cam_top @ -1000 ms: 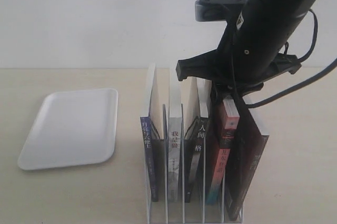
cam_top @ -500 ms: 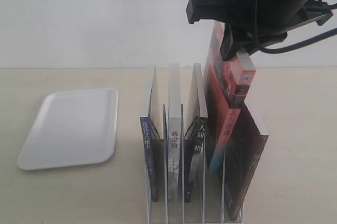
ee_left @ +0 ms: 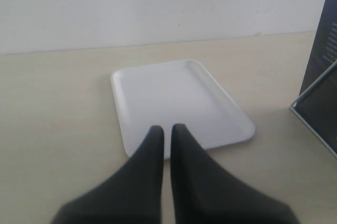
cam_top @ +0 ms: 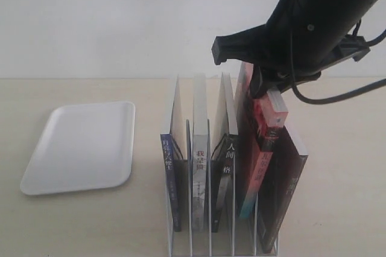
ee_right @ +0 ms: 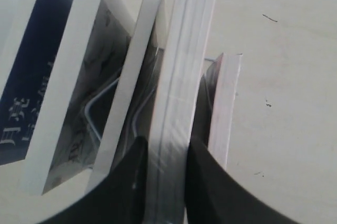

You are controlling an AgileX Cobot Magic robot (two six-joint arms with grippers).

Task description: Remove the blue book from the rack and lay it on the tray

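Note:
The blue book (cam_top: 170,172) stands in the leftmost slot of the white wire rack (cam_top: 192,233), its dark blue spine facing me and nothing holding it. Its cover also shows in the right wrist view (ee_right: 31,77) and the left wrist view (ee_left: 322,92). My right gripper (cam_top: 265,88) is above the rack, shut on the top of a red-spined book (cam_top: 265,148) that sits partly raised from its slot. In the right wrist view the gripper (ee_right: 167,145) clamps that book's page edge (ee_right: 184,66). The white tray (cam_top: 81,145) lies bare to the left. My left gripper (ee_left: 167,129) hovers shut near the tray (ee_left: 179,98).
Between the blue and the red book stand a white-spined book (cam_top: 200,160) and a black-spined book (cam_top: 226,160). A dark book (cam_top: 288,190) leans in the rightmost slot. A white wall runs behind the beige table (cam_top: 338,221).
The right gripper lifted the red-spined book high out of its slot, then brought it part of the way back down. The blue book, rack and tray have not moved.

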